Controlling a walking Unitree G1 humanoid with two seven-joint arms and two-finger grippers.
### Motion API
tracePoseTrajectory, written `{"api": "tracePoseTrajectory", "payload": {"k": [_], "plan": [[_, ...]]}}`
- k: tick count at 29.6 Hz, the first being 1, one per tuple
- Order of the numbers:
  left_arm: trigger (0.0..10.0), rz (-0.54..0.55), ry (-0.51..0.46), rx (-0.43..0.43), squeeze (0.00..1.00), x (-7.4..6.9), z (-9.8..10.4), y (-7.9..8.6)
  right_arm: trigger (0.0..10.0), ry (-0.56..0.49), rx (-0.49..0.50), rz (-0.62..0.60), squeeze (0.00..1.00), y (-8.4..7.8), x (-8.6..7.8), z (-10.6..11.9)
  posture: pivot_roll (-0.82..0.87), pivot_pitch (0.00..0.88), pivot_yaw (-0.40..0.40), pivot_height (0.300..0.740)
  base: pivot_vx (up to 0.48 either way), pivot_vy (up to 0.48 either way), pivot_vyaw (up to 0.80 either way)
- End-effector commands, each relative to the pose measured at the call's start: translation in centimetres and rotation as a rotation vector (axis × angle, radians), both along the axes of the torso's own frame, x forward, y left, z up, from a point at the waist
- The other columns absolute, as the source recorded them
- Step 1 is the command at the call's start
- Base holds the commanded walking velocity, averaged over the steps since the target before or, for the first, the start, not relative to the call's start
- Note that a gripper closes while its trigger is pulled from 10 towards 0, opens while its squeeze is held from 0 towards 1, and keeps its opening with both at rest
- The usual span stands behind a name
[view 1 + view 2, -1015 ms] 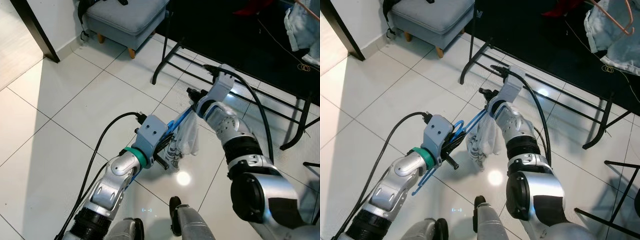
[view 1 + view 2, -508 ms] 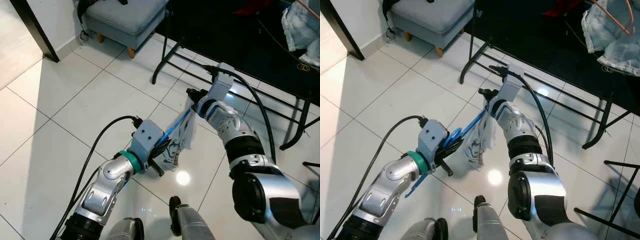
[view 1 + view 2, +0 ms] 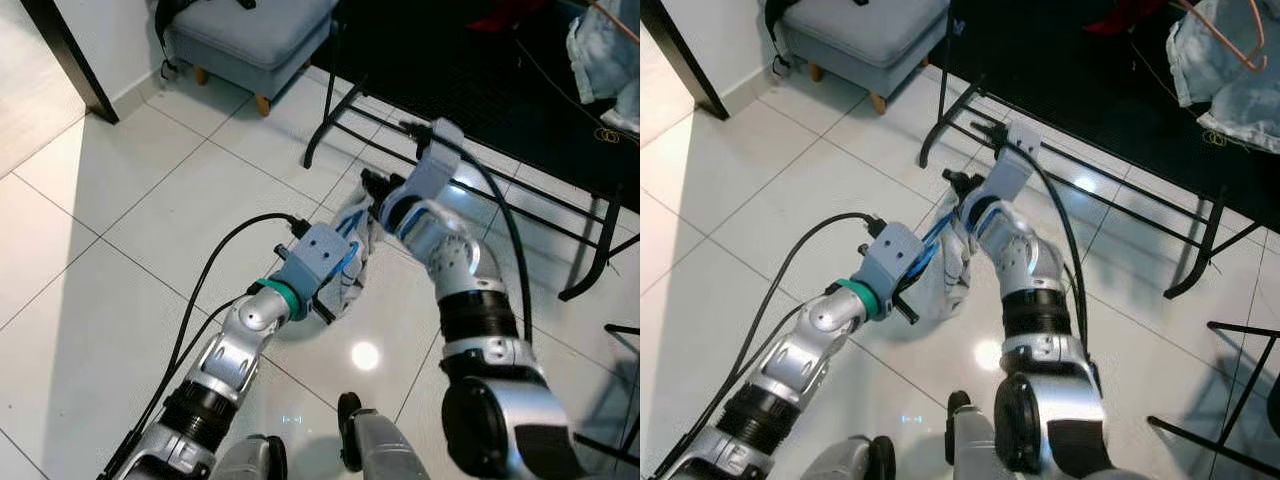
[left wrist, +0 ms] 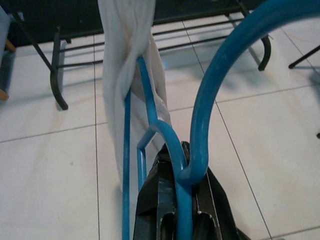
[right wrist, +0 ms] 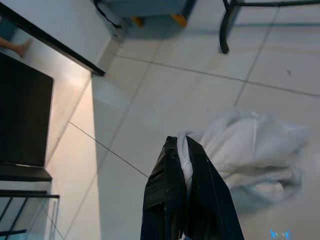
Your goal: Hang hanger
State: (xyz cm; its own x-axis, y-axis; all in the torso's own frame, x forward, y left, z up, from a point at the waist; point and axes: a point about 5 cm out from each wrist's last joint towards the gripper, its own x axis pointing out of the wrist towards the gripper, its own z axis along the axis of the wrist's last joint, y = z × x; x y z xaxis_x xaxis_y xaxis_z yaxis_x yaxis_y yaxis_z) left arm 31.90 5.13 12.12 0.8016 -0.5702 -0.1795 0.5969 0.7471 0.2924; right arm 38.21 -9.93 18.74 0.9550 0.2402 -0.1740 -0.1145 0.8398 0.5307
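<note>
Low down, hanger (image 4: 186, 150) between end effectors

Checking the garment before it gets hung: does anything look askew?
Yes. The white garment hangs bunched and twisted along one side of the blue hanger, not spread across it; the right tool pinches its cloth.

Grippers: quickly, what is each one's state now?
Left gripper: shut on the blue hanger.
Right gripper: shut on the white cloth.
</note>
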Motion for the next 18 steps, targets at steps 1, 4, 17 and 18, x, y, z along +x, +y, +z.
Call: {"api": "tracePoseTrajectory", "payload": {"k": [1, 4, 17, 18], "plan": [[10.0, 0.017, 0.049, 0.013, 0.00, -0.1, -1.1, 0.1, 10.0, 0.009, -0.012, -0.020, 0.00, -0.3, -0.3, -0.3, -0.13, 0.220, 0.005, 0.737, 0.000, 0.000, 0.00], [10.0, 0.066, 0.068, 0.030, 0.00, 0.3, -1.7, 0.7, 10.0, 0.037, -0.014, -0.041, 0.00, -0.6, -0.8, -1.0, -0.12, 0.221, 0.007, 0.737, 0.000, 0.000, 0.00], [10.0, 0.088, 0.109, -0.197, 0.00, 0.8, -0.4, -0.7, 10.0, -0.025, 0.006, 0.211, 0.00, 4.3, -3.2, -0.5, -0.13, 0.222, 0.009, 0.737, 0.000, 0.000, 0.00], [10.0, 0.040, 0.112, -0.219, 0.00, 0.4, -0.1, -1.3, 10.0, -0.037, 0.006, 0.266, 0.00, 5.1, -3.4, -0.4, -0.13, 0.217, 0.011, 0.737, 0.000, 0.000, 0.00]]}}
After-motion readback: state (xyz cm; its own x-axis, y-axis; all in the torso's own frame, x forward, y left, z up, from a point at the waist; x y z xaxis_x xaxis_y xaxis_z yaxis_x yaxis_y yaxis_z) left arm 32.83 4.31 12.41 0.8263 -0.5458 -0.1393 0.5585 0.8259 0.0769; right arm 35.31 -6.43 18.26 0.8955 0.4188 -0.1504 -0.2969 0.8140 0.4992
